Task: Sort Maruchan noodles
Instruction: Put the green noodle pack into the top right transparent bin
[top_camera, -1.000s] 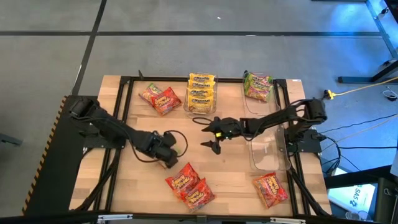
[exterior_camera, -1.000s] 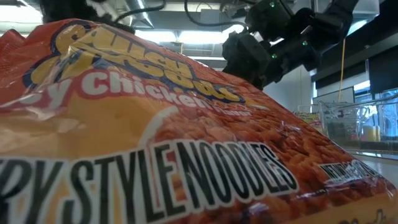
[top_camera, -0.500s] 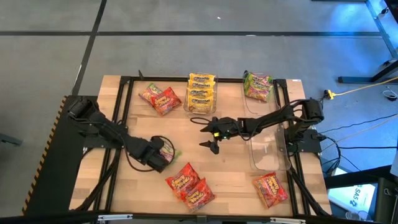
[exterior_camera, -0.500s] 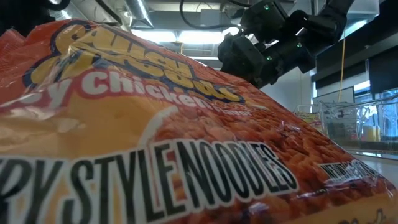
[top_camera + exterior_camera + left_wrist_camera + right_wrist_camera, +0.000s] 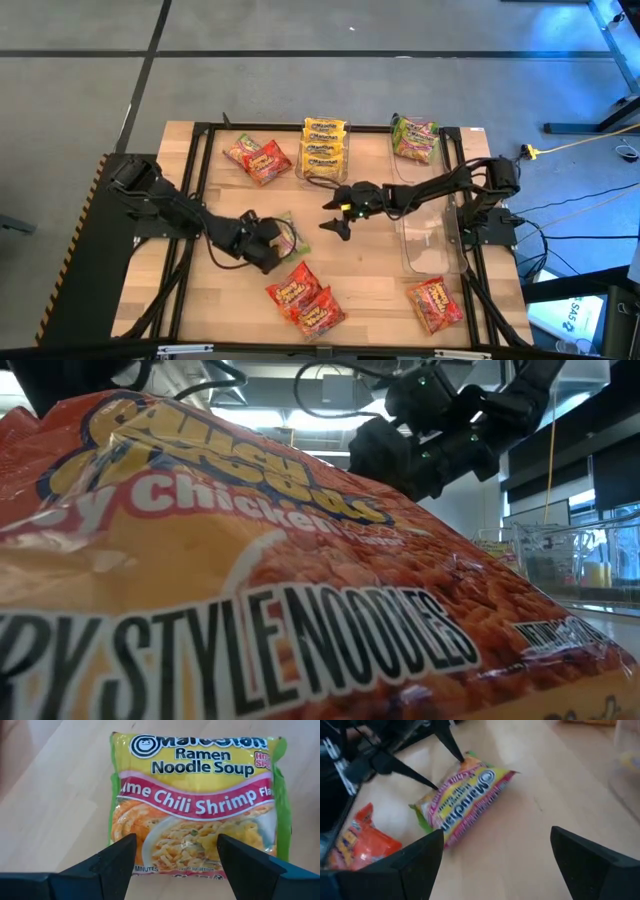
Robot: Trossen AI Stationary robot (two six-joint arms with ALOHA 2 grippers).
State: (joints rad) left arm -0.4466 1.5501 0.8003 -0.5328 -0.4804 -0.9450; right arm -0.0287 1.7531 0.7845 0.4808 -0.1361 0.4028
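A light green Maruchan packet (image 5: 197, 795) lies flat on the table just left of its middle, also seen in the high view (image 5: 288, 235) and the right wrist view (image 5: 465, 800). My left gripper (image 5: 175, 850) is open, and its fingers stand over that packet's end nearest the left edge. My right gripper (image 5: 336, 218) is open and hangs over the table's middle, to the packet's right and apart from it. Red-orange packets lie at the far left (image 5: 258, 157), near the middle of the near edge (image 5: 305, 295) and at the near right (image 5: 435, 303). Yellow packets (image 5: 323, 145) and green packets (image 5: 415, 137) lie along the far edge. My left gripper's open fingers (image 5: 436, 787) reach over the green packet's end (image 5: 170, 862) from the table's left, slanting down. I cannot tell whether the tips touch the wrapper. The packet lies flat on the wood.
A clear plastic bin (image 5: 432, 240) stands at the right side, and another clear bin (image 5: 322, 168) holds the yellow packets. A red-orange packet (image 5: 250, 580) fills the low view, with my right arm (image 5: 430, 440) above it. Bare wood lies between the two grippers.
The green packet, hidden under my left gripper a second ago, now shows partly beside that gripper, still under its open fingers. My right gripper has moved a little toward the table's far edge and left, still open.
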